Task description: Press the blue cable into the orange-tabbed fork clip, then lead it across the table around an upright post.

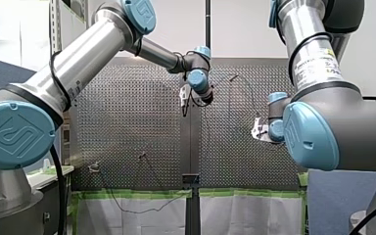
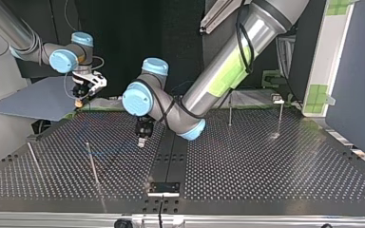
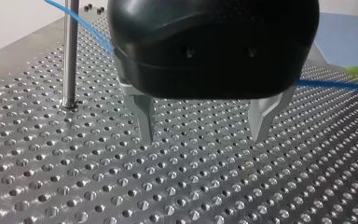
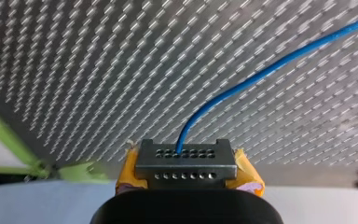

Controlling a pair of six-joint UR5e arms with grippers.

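The blue cable [image 4: 242, 86] runs out from between the yellow pads of my right gripper [image 4: 185, 161], which is shut on it above the perforated table [image 4: 98, 70]. In the top view this gripper [image 2: 79, 99] hangs at the far left edge of the table. My left gripper [image 3: 204, 135], black with metal fingers [image 3: 145, 126], stands open just above the table with nothing between its jaws. Behind it the blue cable [image 3: 335, 85] passes an upright post [image 3: 70, 51]. In the top view my left gripper [image 2: 142, 140] is near the table's middle. I see no orange-tabbed clip.
Two thin upright posts [image 2: 230, 109] [image 2: 280, 116] stand at the top view's far right. Two leaning rods [image 2: 93, 164] [image 2: 33, 159] rise at its left. A black bracket [image 2: 164, 187] sits at the near edge. Green tape [image 1: 137, 194] lines the table's edge in the front view.
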